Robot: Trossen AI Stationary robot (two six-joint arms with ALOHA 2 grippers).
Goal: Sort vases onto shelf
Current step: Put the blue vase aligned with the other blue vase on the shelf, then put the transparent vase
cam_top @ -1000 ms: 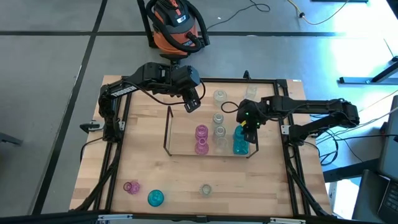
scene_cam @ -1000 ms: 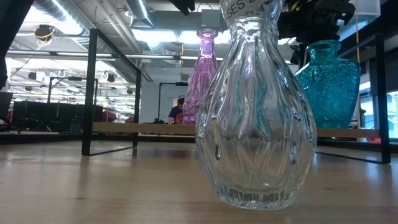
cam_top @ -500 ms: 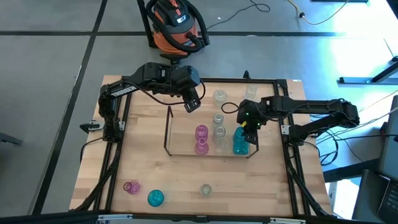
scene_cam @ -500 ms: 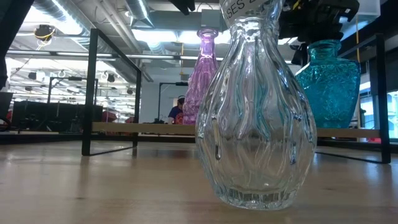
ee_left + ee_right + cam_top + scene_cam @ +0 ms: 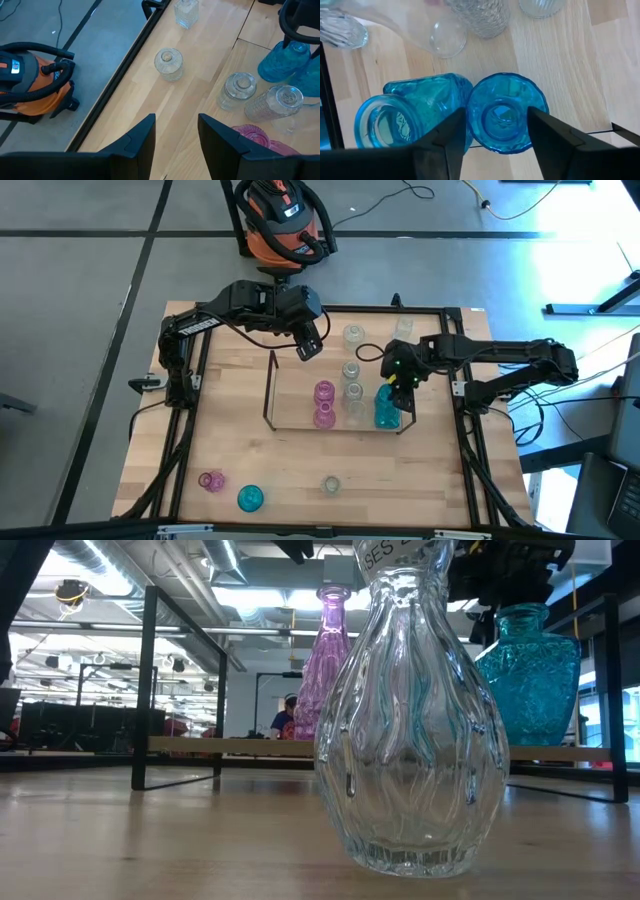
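The shelf (image 5: 268, 390) is a thin dark wire rack in the middle of the table. On its wooden base stand two pink vases (image 5: 323, 404), three clear vases (image 5: 352, 392) and two teal vases (image 5: 385, 408). My right gripper (image 5: 495, 125) is open above the teal vase (image 5: 505, 112) at the shelf's right end, one finger on either side of its mouth. That vase stands upright on its base (image 5: 527, 675). My left gripper (image 5: 176, 137) hangs open and empty above the shelf's far left corner (image 5: 308, 348). My right gripper points steeply down at the teal vase's top (image 5: 480, 95) with a finger (image 5: 547, 135) on each side. I cannot tell whether the fingers touch the glass. The vase stands on the shelf.
Two clear vases (image 5: 352, 333) (image 5: 403, 327) stand on the table beyond the shelf. Near the front edge stand a pink vase (image 5: 210, 480), a teal vase (image 5: 250, 498) and a clear vase (image 5: 331, 485). A black frame (image 5: 190, 410) edges the table. An orange vacuum (image 5: 285, 220) sits on the floor beyond.
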